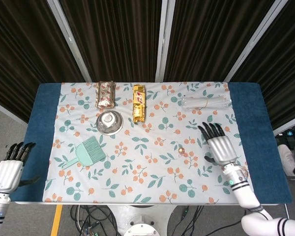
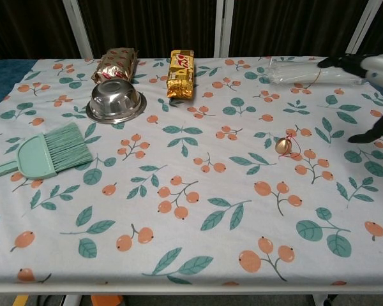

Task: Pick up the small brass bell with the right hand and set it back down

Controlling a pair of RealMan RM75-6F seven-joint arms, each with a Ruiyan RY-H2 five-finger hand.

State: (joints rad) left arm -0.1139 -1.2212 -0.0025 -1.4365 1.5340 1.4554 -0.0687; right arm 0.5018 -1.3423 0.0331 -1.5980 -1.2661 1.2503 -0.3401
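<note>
The small brass bell (image 1: 181,148) (image 2: 283,145) lies on the flowered tablecloth, right of centre, with a thin red loop beside it. My right hand (image 1: 220,146) (image 2: 370,70) is off to the bell's right, raised above the cloth, fingers spread and holding nothing. Only its fingers and part of its back show at the right edge of the chest view. My left hand (image 1: 10,167) hangs beyond the table's left front corner, fingers apart and empty.
A steel bowl (image 1: 109,121), a teal brush (image 1: 87,152), a brown snack pack (image 1: 105,94) and a gold snack pack (image 1: 139,102) sit on the left and back. A clear plastic sleeve (image 1: 205,102) lies at the back right. Blue table cover (image 1: 44,123) frames the cloth.
</note>
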